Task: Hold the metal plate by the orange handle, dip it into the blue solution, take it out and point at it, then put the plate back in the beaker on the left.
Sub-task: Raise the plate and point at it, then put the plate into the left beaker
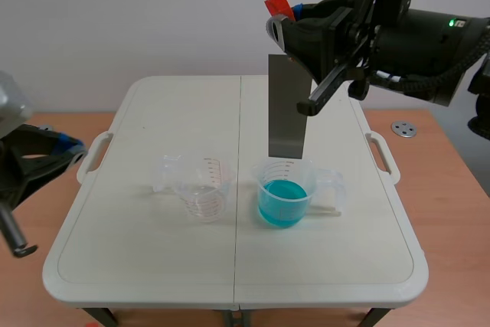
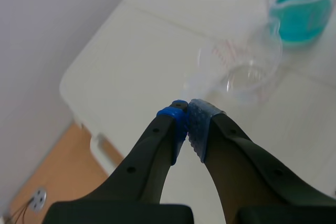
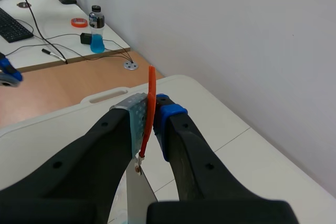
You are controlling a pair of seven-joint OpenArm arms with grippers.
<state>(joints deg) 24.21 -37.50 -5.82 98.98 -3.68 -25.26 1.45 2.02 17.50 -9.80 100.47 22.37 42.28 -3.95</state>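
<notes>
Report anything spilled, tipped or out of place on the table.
Nothing stands out. The empty beaker and the beaker of blue solution both stand upright with no spill around them, and the metal plate hangs over the blue one, held at its orange handle by the right gripper.

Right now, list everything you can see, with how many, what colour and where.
plate: one, grey metal, hanging upright just above the blue beaker
handle: one, orange, at the plate's top, between the right tool's fingers
blue beaker: one, clear with blue solution, on the table right of centre
clear beaker: one, clear, on the table left of the blue beaker
table: one, white, under both beakers
disc: one, silver, on the wooden surface to the right of the table
bottle: one, clear with blue liquid, on a far desk
tape roll: one, orange-red, beside the bottle
left tool: one, black, shut on nothing, near the table's left edge
right tool: one, black, raised, shut on the handle
</notes>
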